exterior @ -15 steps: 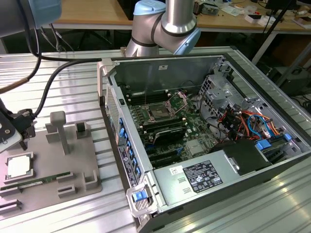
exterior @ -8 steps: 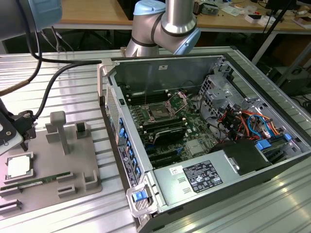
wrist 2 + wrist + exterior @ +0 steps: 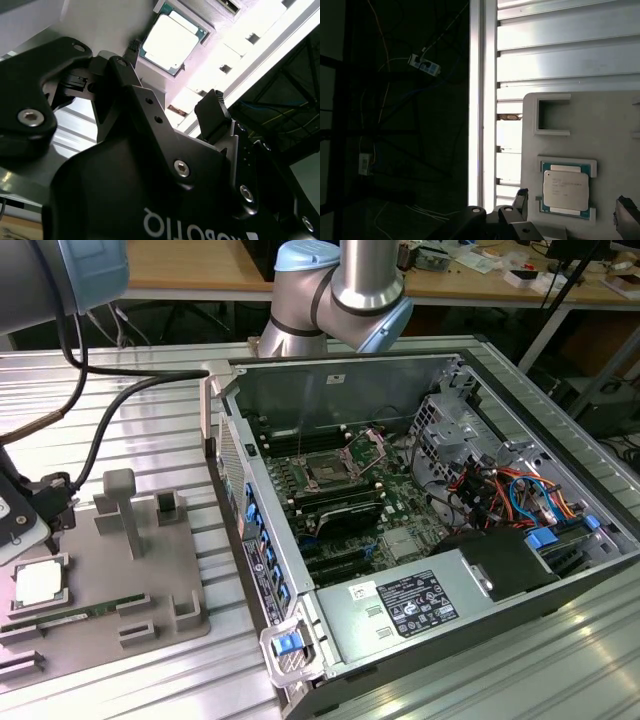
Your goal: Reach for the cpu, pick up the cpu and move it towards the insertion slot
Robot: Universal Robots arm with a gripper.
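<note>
Gripper (image 3: 572,197) above the cpu (image 3: 566,189)
Jaws wide, empty, flanking the cpu seated by the grey tray's (image 3: 610,125) edge.

looks like a robotics lab here: a robot arm (image 3: 345,295) over a ribbed metal table (image 3: 520,670), an opened computer case (image 3: 330,390) on it, cluttered wooden benches (image 3: 190,265) behind, power strip (image 3: 424,65) and loose cables on the floor.

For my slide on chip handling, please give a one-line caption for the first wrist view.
The open gripper poised near the cpu, which lies in its pocket on the grey tray.
</note>
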